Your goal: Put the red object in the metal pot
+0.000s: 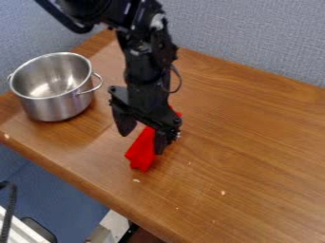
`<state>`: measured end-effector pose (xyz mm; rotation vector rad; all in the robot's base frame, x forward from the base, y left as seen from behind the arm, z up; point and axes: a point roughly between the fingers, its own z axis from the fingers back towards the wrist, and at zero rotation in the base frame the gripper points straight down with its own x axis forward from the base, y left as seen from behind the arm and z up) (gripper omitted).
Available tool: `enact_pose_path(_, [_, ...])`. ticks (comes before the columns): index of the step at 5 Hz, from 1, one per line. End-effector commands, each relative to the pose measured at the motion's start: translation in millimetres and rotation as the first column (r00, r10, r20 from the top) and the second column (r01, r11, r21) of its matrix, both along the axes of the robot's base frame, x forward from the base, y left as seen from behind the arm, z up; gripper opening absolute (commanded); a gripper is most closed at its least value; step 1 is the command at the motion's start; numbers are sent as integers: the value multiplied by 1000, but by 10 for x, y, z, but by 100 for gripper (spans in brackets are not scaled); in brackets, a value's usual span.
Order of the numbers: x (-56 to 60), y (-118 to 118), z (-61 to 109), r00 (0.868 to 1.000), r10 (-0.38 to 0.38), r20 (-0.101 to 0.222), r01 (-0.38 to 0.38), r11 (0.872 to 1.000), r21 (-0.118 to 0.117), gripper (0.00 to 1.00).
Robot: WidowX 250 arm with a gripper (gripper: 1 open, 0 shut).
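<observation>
The pincer [143, 126] points straight down with its jaws spread wide, straddling the middle of the red object [143, 151], gripping nothing yet. The block lies flat on the tabletop [241, 142], its long axis running from the pincer toward the near edge, slightly leftward. The metal pot [51, 85] stands empty, well apart at the far left corner. Behind is a blue-grey wall.

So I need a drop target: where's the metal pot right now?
The metal pot stands at the left end of the wooden table, left of the open gripper and red object.
</observation>
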<state>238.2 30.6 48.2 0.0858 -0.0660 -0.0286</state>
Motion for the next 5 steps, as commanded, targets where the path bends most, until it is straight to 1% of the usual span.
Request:
enact_pose_path(1, [9,60,-52,1000,27,11,-27,1000,-11,100])
enact_pose_path(2, [10,90,-109,999,48,4,-48,999,-17,0])
enact_pose_path(3, [-10,84,-85,998,68,-11,-68,997,-28,0])
enact_pose_path(5, [-34,70,-43,996,86,-26,-87,995,-39,0])
